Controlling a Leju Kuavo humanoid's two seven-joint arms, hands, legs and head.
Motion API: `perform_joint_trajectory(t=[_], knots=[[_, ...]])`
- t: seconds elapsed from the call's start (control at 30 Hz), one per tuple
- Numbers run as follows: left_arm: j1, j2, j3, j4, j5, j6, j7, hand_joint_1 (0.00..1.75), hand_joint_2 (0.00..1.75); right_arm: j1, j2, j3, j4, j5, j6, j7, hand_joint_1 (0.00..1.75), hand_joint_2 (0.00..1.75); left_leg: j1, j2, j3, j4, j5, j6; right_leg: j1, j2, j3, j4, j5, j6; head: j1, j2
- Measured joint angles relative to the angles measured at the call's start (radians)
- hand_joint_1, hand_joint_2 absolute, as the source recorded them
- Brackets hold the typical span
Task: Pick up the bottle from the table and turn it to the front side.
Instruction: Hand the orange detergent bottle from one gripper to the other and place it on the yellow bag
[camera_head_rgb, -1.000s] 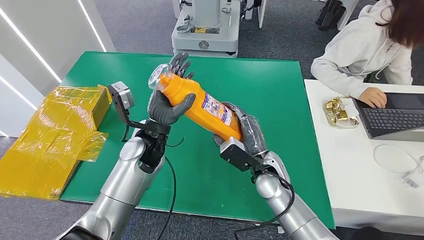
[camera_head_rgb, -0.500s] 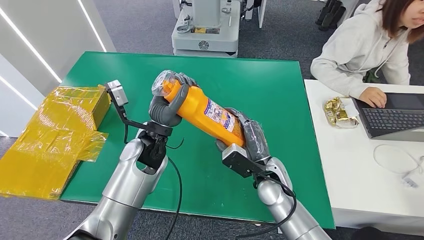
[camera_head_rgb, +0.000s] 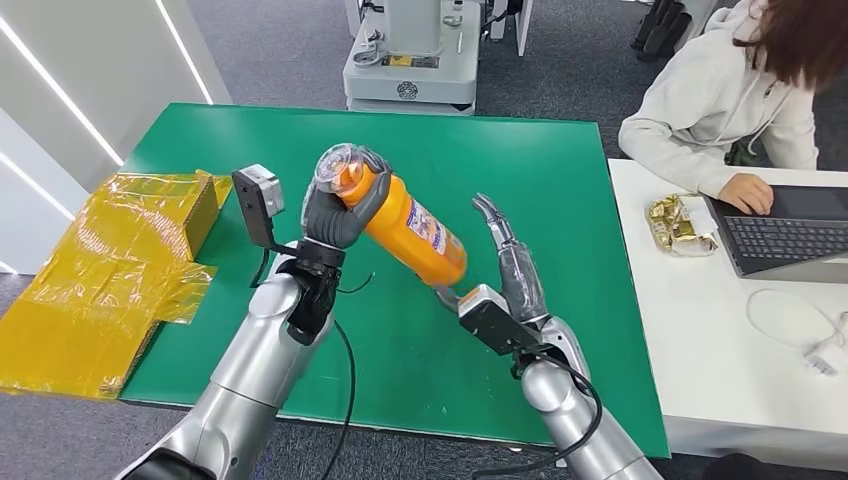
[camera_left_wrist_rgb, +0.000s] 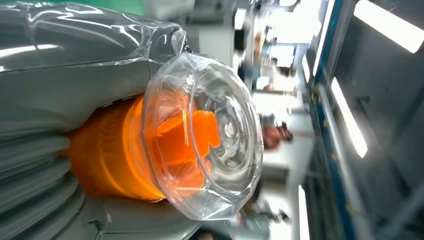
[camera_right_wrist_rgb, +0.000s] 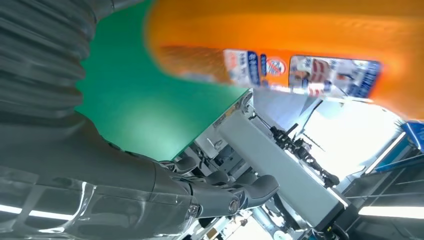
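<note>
Left hand (camera_head_rgb: 338, 212) grips bottle (camera_head_rgb: 405, 225) at its neck, tilted above the table (camera_head_rgb: 560, 190)
Right hand (camera_head_rgb: 510, 265) spread flat, holding nothing, just beside the bottle's base; clear cap (camera_left_wrist_rgb: 210, 150) faces left wrist camera; label (camera_right_wrist_rgb: 305, 72) print unreadable

Bottle (camera_head_rgb: 405, 222) label (camera_right_wrist_rgb: 305, 72): blue-and-white print is seen, too blurred to be read.
Machine (camera_head_rgb: 412, 55) behind the counter: a round emblem (camera_head_rgb: 407, 90) is seen, unreadable.
</note>
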Motion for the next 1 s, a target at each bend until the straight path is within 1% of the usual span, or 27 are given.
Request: perform_joint_trajectory(t=[0.13,0.23,0.37,0.43,0.5,0.63,0.73,0.8,0.87,1.0], knots=[[-0.049,0.042,0.002,0.048,-0.246,0.146,-0.069,1.75,1.75,0.061,-0.031,-0.017,-0.090,-0.014,0.001,-0.007,0.00,1.75,0.000,0.000,0.000,0.000,0.000,0.000,0.000,0.000,0.000,0.000,0.000,0.000,0.000,0.000],[-0.084,0.074,0.002,0.076,-0.389,0.229,-0.097,1.75,1.75,0.110,-0.058,-0.031,-0.170,-0.022,-0.001,-0.014,0.00,1.75,0.000,0.000,0.000,0.000,0.000,0.000,0.000,0.000,0.000,0.000,0.000,0.000,0.000,0.000],[-0.116,0.107,0.002,0.102,-0.505,0.295,-0.105,1.75,1.75,0.162,-0.086,-0.045,-0.264,-0.027,-0.012,-0.023,0.00,1.75,0.000,0.000,0.000,0.000,0.000,0.000,0.000,0.000,0.000,0.000,0.000,0.000,0.000,0.000],[-0.131,0.125,0.002,0.112,-0.602,0.346,-0.093,1.75,1.75,0.196,-0.100,-0.055,-0.321,-0.028,-0.023,-0.032,0.00,1.75,0.000,0.000,0.000,0.000,0.000,0.000,0.000,0.000,0.000,0.000,0.000,0.000,0.000,0.000],[-0.145,0.147,0.002,0.119,-0.739,0.414,-0.060,1.75,1.75,0.239,-0.114,-0.069,-0.390,-0.026,-0.037,-0.040,0.00,1.75,0.000,0.000,0.000,0.000,0.000,0.000,0.000,0.000,0.000,0.000,0.000,0.000,0.000,0.000],[-0.160,0.203,0.000,0.124,-1.053,0.546,0.041,1.75,1.75,0.337,-0.141,-0.101,-0.546,-0.012,-0.064,-0.050,0.00,1.75,0.000,0.000,0.000,0.000,0.000,0.000,0.000,0.000,0.000,0.000,0.000,0.000,0.000,0.000],[-0.160,0.244,-0.006,0.129,-1.260,0.618,0.122,1.75,1.75,0.391,-0.158,-0.124,-0.636,-0.003,-0.079,-0.051,0.00,1.75,0.000,0.001,0.000,-0.001,-0.001,0.000,0.000,0.001,-0.001,0.000,0.000,0.000,0.000,0.000],[-0.160,0.268,-0.012,0.135,-1.400,0.643,0.189,1.75,1.75,0.419,-0.166,-0.135,-0.683,0.008,-0.089,-0.051,0.00,1.75,0.000,0.001,0.000,-0.001,-0.001,0.000,0.000,0.001,-0.001,0.000,0.000,0.000,0.000,0.000],[-0.159,0.288,-0.020,0.140,-1.530,0.648,0.258,1.75,1.75,0.446,-0.171,-0.142,-0.722,0.022,-0.100,-0.051,0.00,1.75,0.000,0.000,0.000,-0.001,-0.001,0.000,0.000,0.000,-0.001,0.000,-0.001,0.000,0.000,0.000],[-0.152,0.316,-0.026,0.149,-1.701,0.636,0.344,1.75,1.75,0.500,-0.178,-0.159,-0.797,0.048,-0.123,-0.046,0.00,1.75,0.000,0.001,0.000,-0.001,-0.001,0.000,0.000,0.001,0.000,0.000,0.000,0.000,0.000,0.000]])
